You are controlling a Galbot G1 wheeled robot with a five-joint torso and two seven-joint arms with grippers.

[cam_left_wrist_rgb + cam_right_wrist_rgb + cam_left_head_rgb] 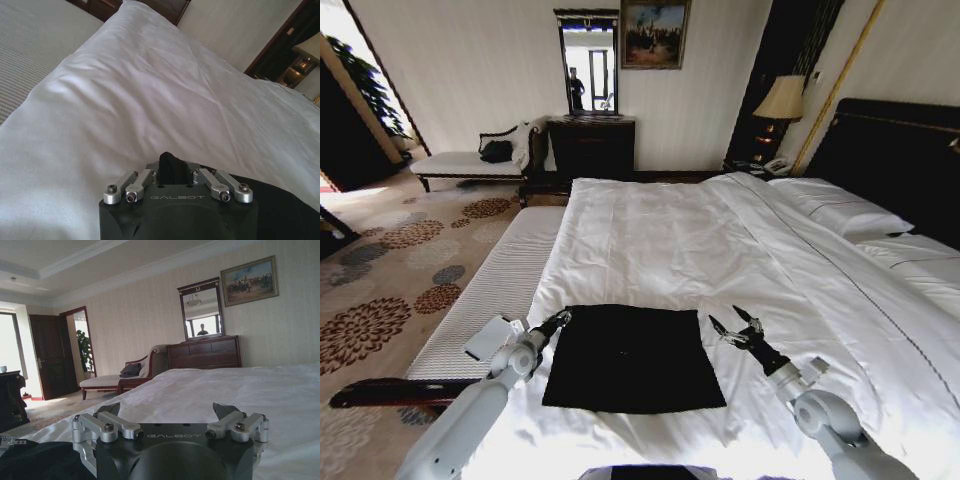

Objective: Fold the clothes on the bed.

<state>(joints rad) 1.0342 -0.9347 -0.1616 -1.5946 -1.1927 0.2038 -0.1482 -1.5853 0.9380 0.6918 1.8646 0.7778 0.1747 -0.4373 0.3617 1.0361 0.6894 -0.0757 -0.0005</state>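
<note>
At my eleven o'clock a white-cushioned bench (470, 163) stands against the far wall with a dark bag (497, 151) on it. Just right of it, near twelve, sits a dark dresser (592, 146) under a mirror (588, 62) and a framed painting (654, 32). A lit lamp (781, 99) glows at one o'clock. Patterned carpet (390, 280) spreads at nine.

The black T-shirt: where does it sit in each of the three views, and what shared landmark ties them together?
Head view: the black T-shirt lies folded into a square on the white duvet, between the left gripper and right gripper.
Left wrist view: dark cloth between the fingers.
Right wrist view: a dark patch at the lower edge.
Shared landmark: the white duvet.
</note>
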